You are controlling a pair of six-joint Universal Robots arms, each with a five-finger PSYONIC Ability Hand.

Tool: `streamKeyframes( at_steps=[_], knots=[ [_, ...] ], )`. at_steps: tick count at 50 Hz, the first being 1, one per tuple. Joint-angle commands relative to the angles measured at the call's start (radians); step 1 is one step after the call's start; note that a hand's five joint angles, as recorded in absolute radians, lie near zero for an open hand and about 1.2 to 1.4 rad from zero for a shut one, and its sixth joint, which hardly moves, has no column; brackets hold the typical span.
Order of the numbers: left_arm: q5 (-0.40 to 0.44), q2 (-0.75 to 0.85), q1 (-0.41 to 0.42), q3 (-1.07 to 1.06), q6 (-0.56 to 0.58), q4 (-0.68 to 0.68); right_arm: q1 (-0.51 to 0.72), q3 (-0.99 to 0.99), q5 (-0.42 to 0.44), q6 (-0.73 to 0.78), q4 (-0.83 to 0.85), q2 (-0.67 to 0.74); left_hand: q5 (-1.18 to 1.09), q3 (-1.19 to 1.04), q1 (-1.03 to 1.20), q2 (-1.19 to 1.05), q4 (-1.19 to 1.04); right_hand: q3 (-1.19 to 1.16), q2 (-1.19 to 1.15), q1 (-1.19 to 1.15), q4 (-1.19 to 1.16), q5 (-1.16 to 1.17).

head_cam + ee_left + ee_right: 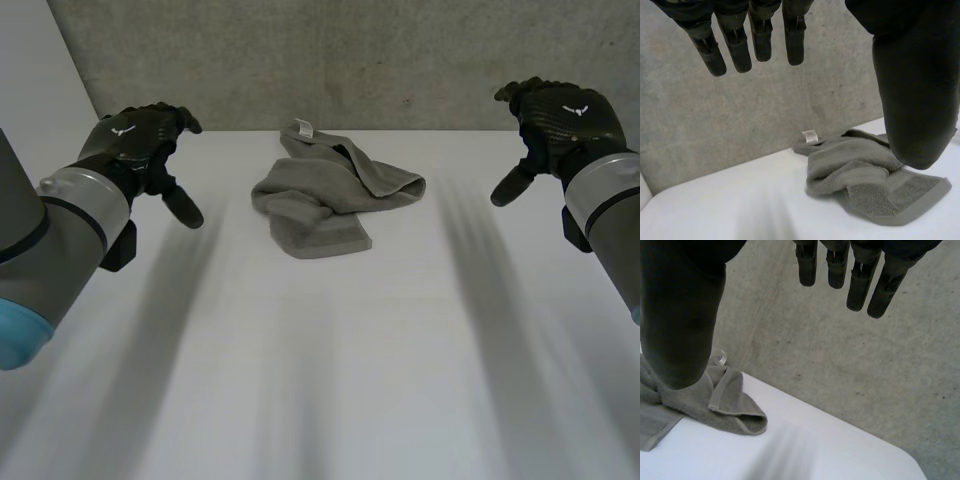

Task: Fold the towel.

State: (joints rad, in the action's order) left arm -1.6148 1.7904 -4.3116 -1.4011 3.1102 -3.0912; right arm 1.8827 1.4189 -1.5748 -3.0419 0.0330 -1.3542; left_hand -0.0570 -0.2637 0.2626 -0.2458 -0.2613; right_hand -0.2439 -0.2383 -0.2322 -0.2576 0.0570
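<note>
A grey towel (330, 195) lies crumpled in a loose heap at the far middle of the white table (330, 380), a small white label at its far end. My left hand (140, 145) hovers above the table well to the towel's left, open, fingers straight and holding nothing. My right hand (555, 120) hovers well to the towel's right, open and empty too. From the left wrist, the towel (865, 180) lies beyond my thumb (915, 100) with its label toward the wall. From the right wrist, the towel (715, 400) lies beneath my thumb (680, 320), apart from the fingers (860, 285).
A rough grey concrete wall (350, 60) stands right behind the table's far edge, close to the towel. Bare white tabletop stretches from the towel to the near edge and out to both sides.
</note>
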Motion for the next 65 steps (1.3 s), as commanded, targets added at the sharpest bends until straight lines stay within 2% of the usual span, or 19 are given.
streamKeyframes(
  at_steps=[1, 5, 7, 8, 9, 10, 12, 13, 15, 21, 23, 37, 39, 41, 54, 62, 64, 65],
  knots=[
    [0.015, 0.104, 0.035, 0.019, 0.015, -0.170, 0.004, 0.040, 0.009, 0.005, 0.001, 0.017, 0.042, 0.074, -0.073, 0.056, 0.071, 0.069, 0.064, 0.058, 0.083, -0.057],
    [0.069, 0.196, 0.041, 0.068, 0.028, -0.277, 0.000, 0.049, 0.033, 0.038, 0.002, 0.044, 0.036, 0.068, -0.067, 0.050, 0.065, 0.069, 0.064, 0.058, 0.083, -0.057],
    [0.165, 0.315, 0.043, 0.141, 0.057, -0.363, 0.000, 0.051, 0.042, 0.052, 0.002, 0.055, 0.024, 0.056, -0.055, 0.038, 0.054, 0.069, 0.064, 0.058, 0.083, -0.057],
    [0.165, 0.316, 0.043, 0.142, 0.058, -0.363, 0.000, 0.051, 0.050, 0.061, 0.002, 0.063, 0.024, 0.056, -0.055, 0.038, 0.054, 0.069, 0.064, 0.058, 0.083, -0.057],
    [0.217, 0.374, 0.043, 0.192, 0.085, -0.388, 0.000, 0.051, 0.050, 0.061, 0.002, 0.063, 0.024, 0.056, -0.055, 0.038, 0.054, 0.069, 0.064, 0.058, 0.083, -0.057],
    [0.217, 0.374, 0.043, 0.192, 0.085, -0.388, 0.000, 0.052, 0.055, 0.066, 0.002, 0.069, 0.024, 0.056, -0.055, 0.038, 0.054, 0.069, 0.064, 0.058, 0.083, -0.057],
    [0.298, 0.496, 0.043, 0.304, 0.155, -0.396, 0.000, 0.055, 0.058, 0.066, 0.002, 0.073, 0.021, 0.053, -0.052, 0.035, 0.051, 0.069, 0.064, 0.058, 0.083, -0.057],
    [0.299, 0.497, 0.043, 0.304, 0.156, -0.396, 0.000, 0.057, 0.058, 0.067, 0.002, 0.078, 0.021, 0.053, -0.052, 0.035, 0.051, 0.069, 0.064, 0.058, 0.083, -0.057],
    [0.354, 0.598, 0.043, 0.397, 0.223, -0.374, 0.003, 0.060, 0.059, 0.069, 0.001, 0.087, 0.021, 0.053, -0.052, 0.035, 0.051, 0.069, 0.064, 0.058, 0.083, -0.057],
    [0.414, 0.718, 0.043, 0.501, 0.306, -0.346, 0.006, 0.061, 0.061, 0.071, 0.002, 0.107, -0.005, 0.027, -0.026, 0.009, 0.024, 0.069, 0.064, 0.058, 0.083, -0.057],
    [0.453, 0.788, 0.043, 0.562, 0.332, -0.328, 0.006, 0.061, 0.061, 0.071, 0.002, 0.112, -0.107, -0.075, 0.076, -0.093, -0.078, 0.069, 0.064, 0.058, 0.083, -0.057],
    [0.469, 0.920, 0.029, 0.686, 0.343, -0.293, -0.004, 0.058, 0.061, 0.072, 0.004, 0.132, -0.176, -0.144, 0.145, -0.161, -0.146, 0.069, 0.064, 0.058, 0.083, -0.057],
    [0.463, 0.929, 0.027, 0.700, 0.343, -0.294, -0.002, 0.058, 0.061, 0.072, 0.004, 0.136, -0.383, -0.351, 0.352, -0.369, -0.353, 0.069, 0.064, 0.058, 0.083, -0.057],
    [0.461, 0.932, 0.026, 0.706, 0.343, -0.294, -0.002, 0.058, 0.061, 0.074, 0.004, 0.144, -0.422, -0.390, 0.391, -0.408, -0.392, 0.069, 0.064, 0.058, 0.083, -0.057],
    [0.458, 0.963, 0.018, 0.755, 0.349, -0.296, -0.005, 0.060, 0.061, 0.074, 0.004, 0.144, -0.413, -0.381, 0.382, -0.399, -0.384, 0.069, 0.064, 0.058, 0.083, -0.057],
    [0.460, 0.989, 0.013, 0.774, 0.479, -0.293, -0.005, 0.060, 0.062, 0.074, 0.004, 0.147, -0.428, -0.396, 0.397, -0.414, -0.398, 0.069, 0.064, 0.058, 0.083, -0.057],
    [0.460, 0.991, 0.013, 0.777, 0.505, -0.291, -0.005, 0.061, 0.062, 0.074, 0.004, 0.149, -0.455, -0.422, 0.424, -0.440, -0.425, 0.069, 0.064, 0.058, 0.083, -0.057],
    [0.460, 0.994, 0.013, 0.777, 0.524, -0.293, -0.005, 0.060, 0.061, 0.074, 0.004, 0.150, -0.542, -0.510, 0.511, -0.528, -0.512, 0.069, 0.064, 0.058, 0.083, -0.057]
  ],
)
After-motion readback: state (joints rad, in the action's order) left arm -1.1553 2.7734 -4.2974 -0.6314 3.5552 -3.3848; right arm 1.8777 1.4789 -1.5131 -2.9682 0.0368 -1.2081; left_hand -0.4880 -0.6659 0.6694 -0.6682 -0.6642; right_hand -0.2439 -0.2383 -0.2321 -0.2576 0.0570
